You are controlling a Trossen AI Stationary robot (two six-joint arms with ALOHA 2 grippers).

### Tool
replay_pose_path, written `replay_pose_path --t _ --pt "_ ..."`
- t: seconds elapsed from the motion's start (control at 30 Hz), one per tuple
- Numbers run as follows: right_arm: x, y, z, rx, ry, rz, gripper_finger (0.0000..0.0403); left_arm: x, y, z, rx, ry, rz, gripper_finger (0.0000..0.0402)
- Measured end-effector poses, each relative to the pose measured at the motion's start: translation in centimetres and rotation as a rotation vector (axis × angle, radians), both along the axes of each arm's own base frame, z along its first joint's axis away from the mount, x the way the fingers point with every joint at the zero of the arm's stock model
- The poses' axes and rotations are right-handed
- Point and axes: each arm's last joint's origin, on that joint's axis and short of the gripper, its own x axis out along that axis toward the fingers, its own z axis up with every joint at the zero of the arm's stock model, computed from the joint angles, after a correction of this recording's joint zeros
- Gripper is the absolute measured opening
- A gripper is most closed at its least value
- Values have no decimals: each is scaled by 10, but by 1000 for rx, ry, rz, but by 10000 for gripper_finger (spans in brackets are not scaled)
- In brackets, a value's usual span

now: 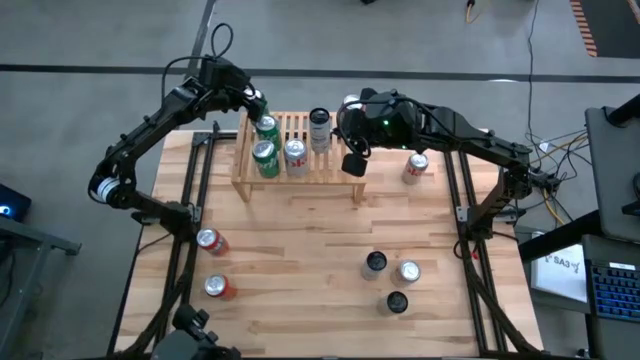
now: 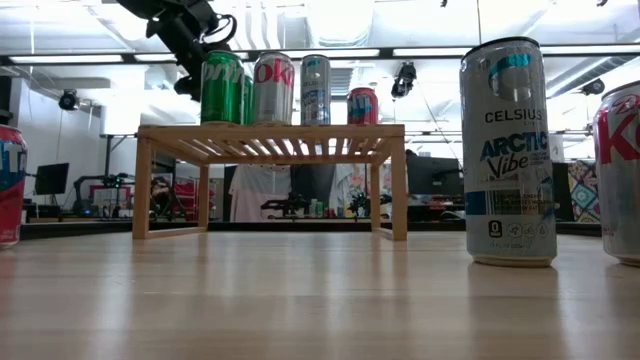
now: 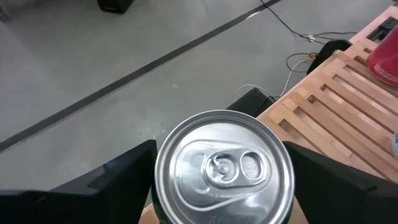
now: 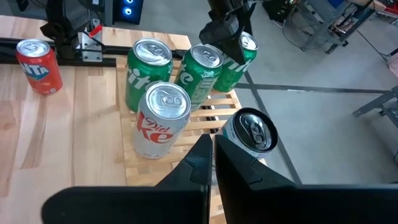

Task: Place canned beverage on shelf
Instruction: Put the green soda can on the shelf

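Shelf (image 1: 300,165) sits at table (image 1: 300,250) back edge, six cans on it. One can (image 1: 416,168) stands right of shelf. Two cans (image 1: 213,264) front-left, three cans (image 1: 392,271) front-right.

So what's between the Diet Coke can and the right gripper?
The tall silver Celsius can stands between the Diet Coke can and the right gripper, in the high view.

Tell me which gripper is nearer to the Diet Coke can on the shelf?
Right. The right gripper hovers closer to the Diet Coke can; the left gripper is farther, around a green can at the shelf's back corner.
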Motion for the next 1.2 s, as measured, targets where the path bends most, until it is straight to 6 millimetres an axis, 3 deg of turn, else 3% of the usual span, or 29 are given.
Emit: replay_pose_path --t 0.2,0.87,1.2 --pt "0 0 0 2 4 0 9 0 0 0 5 0 -2 288" --pt "0 0 -1 5 7 -2 9 3 1 4 32 -55 -80 294" --pt "0 0 -1 6 7 -3 9 4 1 19 88 -69 -114 295"
